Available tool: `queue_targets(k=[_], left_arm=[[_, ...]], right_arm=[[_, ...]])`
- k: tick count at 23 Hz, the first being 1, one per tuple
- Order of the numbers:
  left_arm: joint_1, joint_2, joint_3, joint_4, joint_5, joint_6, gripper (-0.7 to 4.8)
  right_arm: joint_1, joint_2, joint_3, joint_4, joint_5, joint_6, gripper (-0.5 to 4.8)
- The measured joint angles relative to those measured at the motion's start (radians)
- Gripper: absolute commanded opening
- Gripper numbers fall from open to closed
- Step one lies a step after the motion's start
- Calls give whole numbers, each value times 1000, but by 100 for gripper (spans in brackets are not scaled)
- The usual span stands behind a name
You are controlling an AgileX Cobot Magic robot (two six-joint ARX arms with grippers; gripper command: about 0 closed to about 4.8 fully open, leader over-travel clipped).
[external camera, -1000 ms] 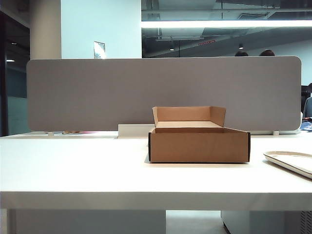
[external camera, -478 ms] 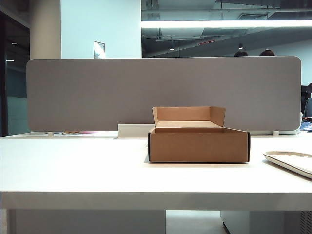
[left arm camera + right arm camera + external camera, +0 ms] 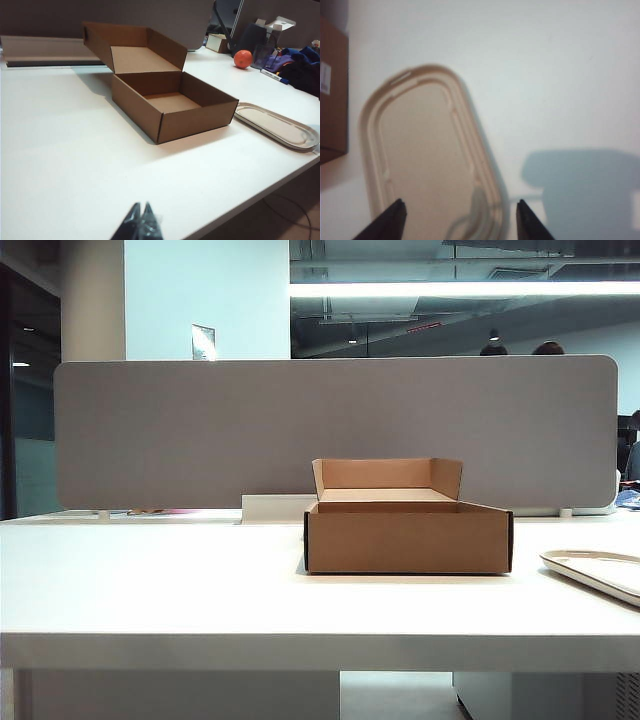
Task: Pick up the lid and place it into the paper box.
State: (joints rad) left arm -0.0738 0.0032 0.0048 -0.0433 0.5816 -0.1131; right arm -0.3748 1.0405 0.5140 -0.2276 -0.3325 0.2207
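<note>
The paper box (image 3: 408, 540) stands open in the middle of the white table, its flap upright at the back; the left wrist view shows it (image 3: 165, 107) holding nothing. To its right the beige lid (image 3: 595, 568) lies flat on the table, also seen from the left wrist (image 3: 277, 126). My right gripper (image 3: 460, 211) hovers over the lid (image 3: 425, 155), open, its dark fingertips (image 3: 395, 212) spread about as wide as the lid's end. My left gripper (image 3: 140, 212) is shut with nothing in it, well short of the box. Neither gripper shows in the exterior view.
A grey partition (image 3: 330, 430) runs behind the table, with a low white block (image 3: 275, 508) behind the box. An orange (image 3: 243, 58), pens and dark cloth (image 3: 300, 70) sit beyond the lid. The table's edge (image 3: 260, 195) runs close by the lid.
</note>
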Motion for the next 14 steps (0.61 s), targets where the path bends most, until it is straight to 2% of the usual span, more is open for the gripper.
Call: queue_targets(k=[6, 9, 14], left_arm=[[0, 0, 0, -19, -2, 0, -5], [0, 0, 0, -21, -2, 0, -5], [0, 0, 0, -21, -23, 0, -5]], right_arm=[[0, 176, 0, -18, -21, 19, 314], [0, 211, 1, -11, -30, 19, 265], [0, 298, 5, 55, -93, 19, 260]])
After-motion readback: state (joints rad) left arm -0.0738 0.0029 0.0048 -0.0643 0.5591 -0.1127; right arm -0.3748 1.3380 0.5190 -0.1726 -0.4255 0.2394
